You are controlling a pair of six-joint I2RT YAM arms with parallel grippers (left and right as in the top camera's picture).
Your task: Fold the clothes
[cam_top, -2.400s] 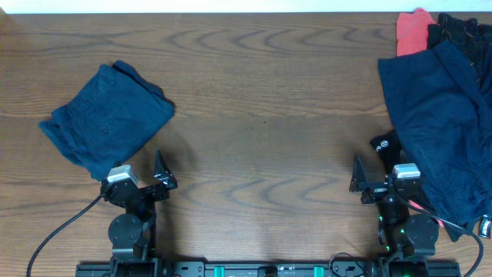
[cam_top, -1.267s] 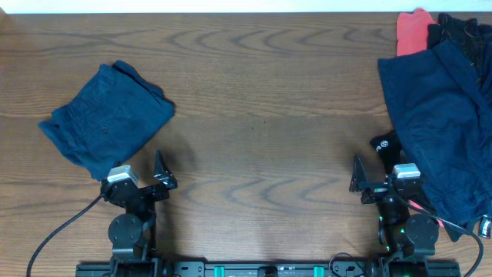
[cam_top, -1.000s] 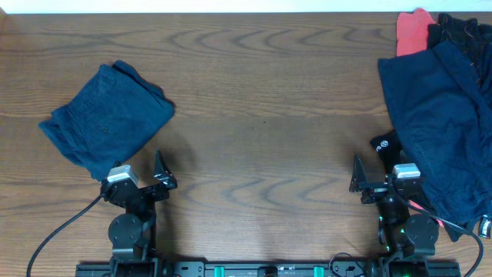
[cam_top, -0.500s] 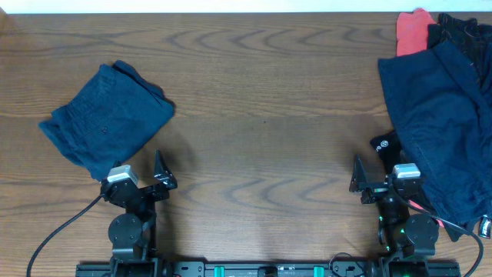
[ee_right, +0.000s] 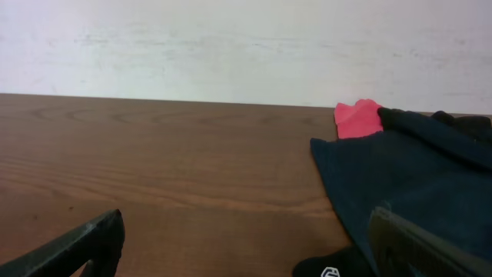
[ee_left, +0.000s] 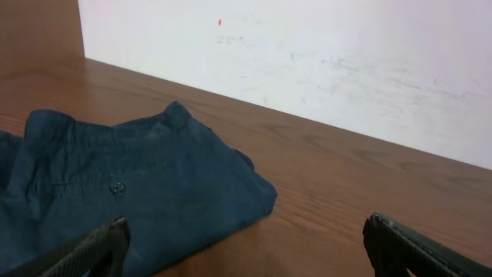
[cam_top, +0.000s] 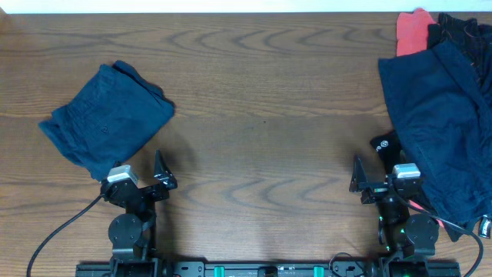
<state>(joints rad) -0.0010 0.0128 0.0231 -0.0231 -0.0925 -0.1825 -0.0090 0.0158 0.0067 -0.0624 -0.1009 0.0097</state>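
Note:
A folded navy garment (cam_top: 104, 119) lies at the left of the table; it also shows in the left wrist view (ee_left: 131, 188). A loose pile of navy clothes (cam_top: 438, 123) lies at the right edge and shows in the right wrist view (ee_right: 415, 185). My left gripper (cam_top: 142, 181) rests near the front edge, just below the folded garment, open and empty, its fingertips (ee_left: 100, 246) wide apart. My right gripper (cam_top: 377, 183) rests near the front edge, left of the pile, open and empty.
A red cloth (cam_top: 413, 29) and a black garment (cam_top: 461, 31) lie at the back right by the pile. A black item with a white logo (cam_top: 384, 144) sticks out under the pile. A white wall (ee_right: 246, 46) borders the table's far edge.

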